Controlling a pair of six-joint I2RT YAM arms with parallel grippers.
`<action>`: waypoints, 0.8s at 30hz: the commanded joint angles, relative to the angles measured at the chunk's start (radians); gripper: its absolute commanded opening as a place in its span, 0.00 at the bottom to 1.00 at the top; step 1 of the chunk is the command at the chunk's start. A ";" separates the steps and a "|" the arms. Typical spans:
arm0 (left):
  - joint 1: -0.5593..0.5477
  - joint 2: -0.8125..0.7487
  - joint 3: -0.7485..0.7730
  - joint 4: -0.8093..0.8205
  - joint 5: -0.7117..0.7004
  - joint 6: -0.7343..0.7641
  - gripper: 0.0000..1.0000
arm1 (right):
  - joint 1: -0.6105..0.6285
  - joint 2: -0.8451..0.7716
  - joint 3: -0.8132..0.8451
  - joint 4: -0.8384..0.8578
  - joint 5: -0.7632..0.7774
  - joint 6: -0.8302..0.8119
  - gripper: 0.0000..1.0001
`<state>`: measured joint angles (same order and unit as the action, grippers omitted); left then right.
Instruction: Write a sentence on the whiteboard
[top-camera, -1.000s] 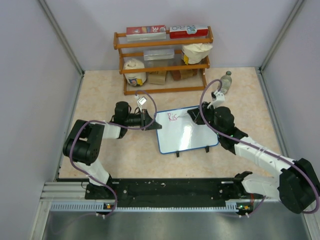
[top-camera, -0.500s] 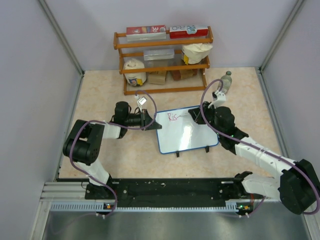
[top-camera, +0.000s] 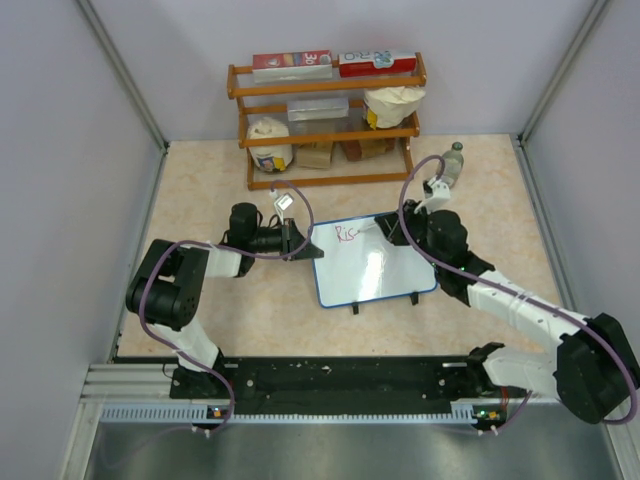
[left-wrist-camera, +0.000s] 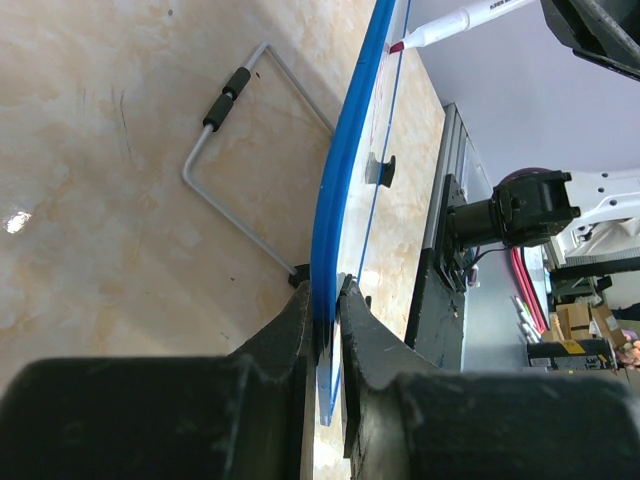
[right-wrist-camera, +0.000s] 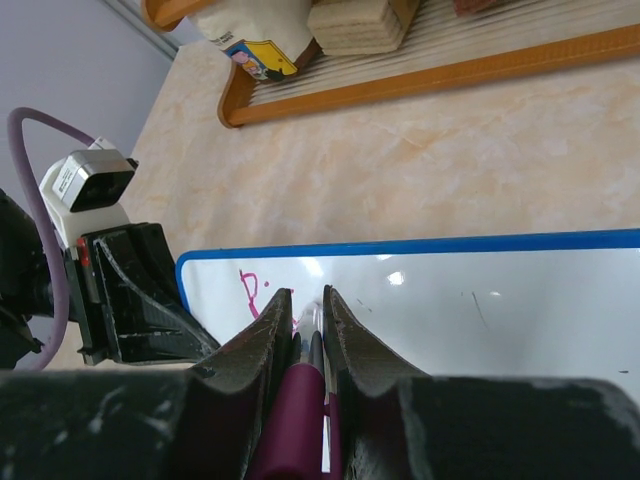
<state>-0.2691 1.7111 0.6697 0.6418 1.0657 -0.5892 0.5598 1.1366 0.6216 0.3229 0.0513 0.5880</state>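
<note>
Right now the right gripper (right-wrist-camera: 303, 300) is pinching the marker (right-wrist-camera: 296, 405), its tip resting on the whiteboard (top-camera: 378, 275) just right of the sentence (top-camera: 346, 234) (few pink letters, top-left); blank board is stretching rightward, and the left gripper (left-wrist-camera: 325, 296) is clamping its left edge.

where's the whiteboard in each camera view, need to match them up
Top external: whiteboard centre, between the arms.
Left wrist: whiteboard edge-on, rising from bottom centre.
Right wrist: whiteboard across the lower half, beyond the held marker.
Shared landmark: the left gripper clamping its edge, seen in all three.
</note>
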 joint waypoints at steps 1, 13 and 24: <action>-0.004 0.027 0.011 -0.028 -0.050 0.042 0.00 | -0.008 0.031 0.044 0.028 0.002 -0.001 0.00; -0.004 0.025 0.013 -0.031 -0.049 0.042 0.00 | -0.008 0.054 0.056 0.030 -0.034 0.004 0.00; -0.004 0.027 0.013 -0.031 -0.047 0.043 0.00 | -0.008 0.037 0.013 0.002 -0.041 -0.004 0.00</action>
<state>-0.2691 1.7111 0.6716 0.6365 1.0657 -0.5884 0.5598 1.1736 0.6430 0.3363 0.0086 0.5991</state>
